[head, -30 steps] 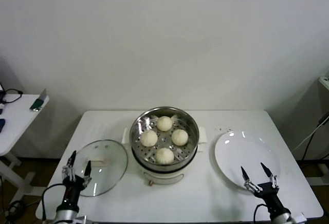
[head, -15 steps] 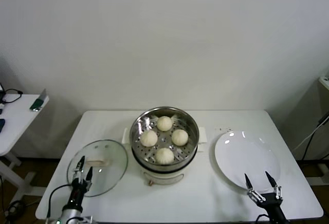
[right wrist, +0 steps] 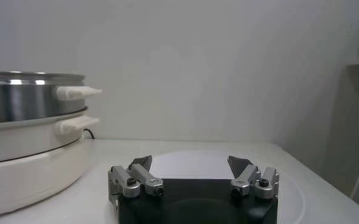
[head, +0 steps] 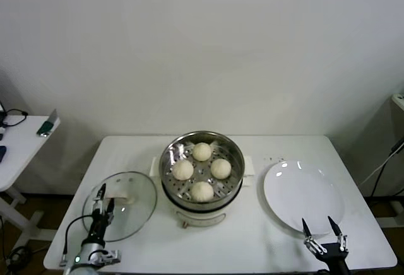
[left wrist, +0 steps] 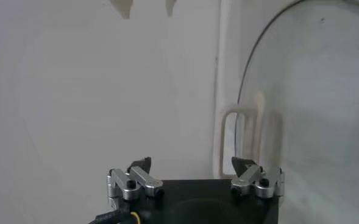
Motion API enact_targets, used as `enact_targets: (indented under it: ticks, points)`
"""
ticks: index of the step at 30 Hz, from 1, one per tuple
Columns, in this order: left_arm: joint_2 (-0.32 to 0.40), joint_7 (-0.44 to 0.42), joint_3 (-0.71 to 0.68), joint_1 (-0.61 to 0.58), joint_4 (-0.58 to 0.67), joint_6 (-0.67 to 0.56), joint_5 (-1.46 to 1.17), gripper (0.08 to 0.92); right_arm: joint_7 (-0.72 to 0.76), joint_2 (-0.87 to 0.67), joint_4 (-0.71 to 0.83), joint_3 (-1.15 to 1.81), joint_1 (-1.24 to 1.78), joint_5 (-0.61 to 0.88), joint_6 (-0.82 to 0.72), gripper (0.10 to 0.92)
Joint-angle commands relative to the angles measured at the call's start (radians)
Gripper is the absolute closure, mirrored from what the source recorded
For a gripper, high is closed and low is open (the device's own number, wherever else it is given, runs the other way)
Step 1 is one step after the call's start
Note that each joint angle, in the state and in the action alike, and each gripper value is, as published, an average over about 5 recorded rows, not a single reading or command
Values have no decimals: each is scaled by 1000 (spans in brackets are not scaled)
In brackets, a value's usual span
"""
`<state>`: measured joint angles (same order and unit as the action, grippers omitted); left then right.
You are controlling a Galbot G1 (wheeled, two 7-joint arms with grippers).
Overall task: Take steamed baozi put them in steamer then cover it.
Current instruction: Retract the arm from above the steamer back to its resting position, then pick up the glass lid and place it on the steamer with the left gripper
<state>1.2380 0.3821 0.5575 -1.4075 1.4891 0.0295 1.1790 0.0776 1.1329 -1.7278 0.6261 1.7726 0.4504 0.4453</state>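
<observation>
Baozi [head: 202, 191]: four, seated in the steamer [head: 235, 151] at table centre. Cover [head: 134, 214] lies flat left of it, handle [head: 120, 198] long axis running left-right. Left gripper [head: 101, 200], above the cover's near-left part, and right gripper [head: 324, 229], at the plate [head: 303, 193] front edge, spread apart, empty.

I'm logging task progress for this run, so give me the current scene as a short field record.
baozi: four baozi in the steamer
cover: glass cover flat on the table, left of the steamer, not on it
plate: white plate right of the steamer, nothing on it
left gripper: left gripper over the cover, open
right gripper: right gripper at the plate's near edge, open
remaining: cover the steamer
</observation>
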Motion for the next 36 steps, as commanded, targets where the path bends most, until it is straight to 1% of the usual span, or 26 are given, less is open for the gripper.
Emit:
enact_targets:
  ticks: [1,3,6,17,21,25,28,30,33,36]
  points:
    - [4,-11,-12,52,-42,27,-4,185,-1,18,5,-3,5,-14,12,203]
    - [8,-11,-13,53,-47,26,-3,209,-1,23,7,-4,5,-18,13,203]
    - [13,-9,-13,57,-60,26,-1,285,0,30,7,-7,4,-24,14,203]
    - [18,4,-11,65,-87,16,3,606,-5,35,3,-4,3,-27,17,203]
    - [20,17,-9,64,-73,5,-3,718,-7,36,3,-3,0,-31,16,203]
    - [16,18,-6,54,-22,2,-23,825,-8,37,2,-2,-1,-34,15,203]
    - [1,3,-2,37,52,14,-55,852,-9,37,1,-1,-1,-36,15,203]
    - [-19,-18,2,22,114,31,-94,852,-10,37,0,1,0,-38,14,203]
    - [-58,-65,14,-1,216,71,-161,852,-13,36,-3,6,1,-42,11,203]
    - [-106,-133,29,-20,325,137,-237,852,-19,35,-3,11,1,-52,7,203]
